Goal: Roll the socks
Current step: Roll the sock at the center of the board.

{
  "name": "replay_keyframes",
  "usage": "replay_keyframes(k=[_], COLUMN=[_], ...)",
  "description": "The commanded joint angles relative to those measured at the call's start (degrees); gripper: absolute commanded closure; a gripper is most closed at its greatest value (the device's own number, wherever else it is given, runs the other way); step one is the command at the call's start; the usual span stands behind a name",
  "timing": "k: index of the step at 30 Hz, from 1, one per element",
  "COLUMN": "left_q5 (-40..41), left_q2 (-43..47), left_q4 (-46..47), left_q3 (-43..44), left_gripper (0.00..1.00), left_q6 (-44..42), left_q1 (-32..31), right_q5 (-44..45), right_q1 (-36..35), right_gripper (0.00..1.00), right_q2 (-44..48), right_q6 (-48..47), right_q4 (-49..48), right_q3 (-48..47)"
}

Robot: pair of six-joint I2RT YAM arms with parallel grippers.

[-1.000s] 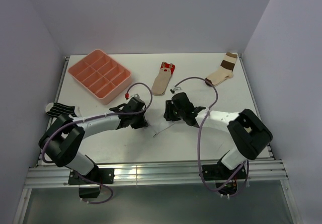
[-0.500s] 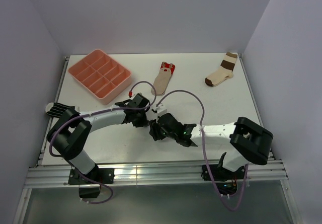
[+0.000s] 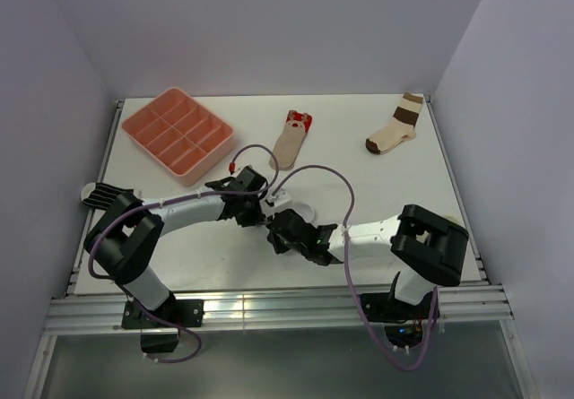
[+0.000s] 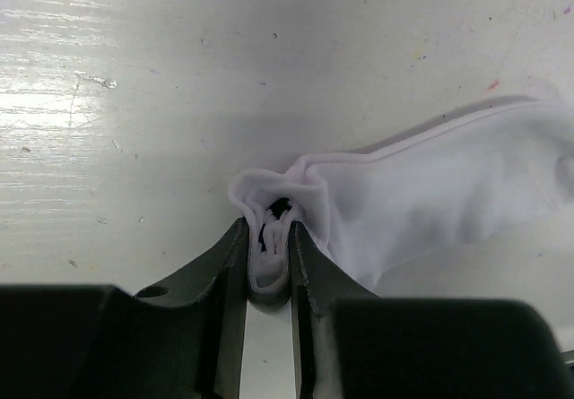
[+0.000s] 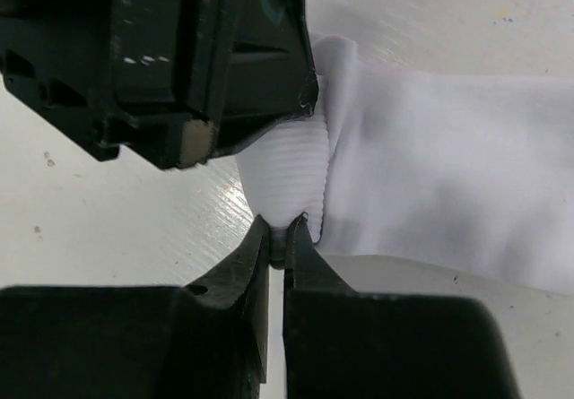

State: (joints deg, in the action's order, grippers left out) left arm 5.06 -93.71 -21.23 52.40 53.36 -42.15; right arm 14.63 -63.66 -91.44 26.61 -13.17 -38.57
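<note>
The white sock [image 4: 430, 193] lies flat on the worktop [image 3: 404, 184], nearer the arm bases than the pink compartment tray [image 3: 213, 159] and to that tray's right; in the left wrist view its long axis runs from a bunched, folded end up and to the right, and a speck of black shows inside the fold. The left pincer [image 4: 269, 264] is clenched on that bunched end; the right pincer [image 5: 285, 238] is pinched tight on the ribbed edge of the same end, just beside the left one, so both grip one end of the sock. From above most of the sock is hidden by the two wrists. The tan sock with a red end [image 3: 290, 139] lies just right of the tray, red end pointing away from the arms; the striped sock [image 3: 109, 193] lies nearer than the tray at the worktop's left edge; the cream sock with brown bands [image 3: 395, 130] lies well to the tray's right.
</note>
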Motion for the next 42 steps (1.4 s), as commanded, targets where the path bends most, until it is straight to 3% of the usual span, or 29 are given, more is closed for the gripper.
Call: replay_keyframes(k=[1,6,9,13,24,31,42], left_q5=[1.9,3.1,2.2,2.0,-4.5,-6.0,-5.7], left_q2=[-0.1,3.0,6.0,9.2,19.1,23.4,17.3], left_q4=[-1.9,-1.2,0.8,3.4,20.6,29.4,32.6], left_q3=[-1.9,-4.1,-5.7,-7.7,-19.5,-25.3,-27.0], left_gripper=[0.83,0.64,0.32,0.2,0.23,0.22,0.33], left_q6=[2.2,7.2,8.9,10.5,7.8,5.3,4.8], left_q1=[-0.5,-0.1,0.3,0.7,0.8,0.7,0.8], right_q5=[2.0,-5.2,-11.9,-21.6,-42.6,-45.9,-49.0], right_q1=[-0.4,1.2,3.6,8.3,20.1,22.8,25.2], right_gripper=[1.0,1.0,1.0,1.0,1.0,1.0,1.0], right_q2=[0.8,2.5,2.7,1.0,-12.7,-17.4,-20.7], right_q6=[5.2,11.7,15.2,19.1,27.2,28.3,28.6], right_q4=[-1.6,-8.4,-14.5,-22.3,-39.6,-40.9,-40.0], right_q3=[2.9,11.0,15.5,19.7,22.6,21.7,20.1])
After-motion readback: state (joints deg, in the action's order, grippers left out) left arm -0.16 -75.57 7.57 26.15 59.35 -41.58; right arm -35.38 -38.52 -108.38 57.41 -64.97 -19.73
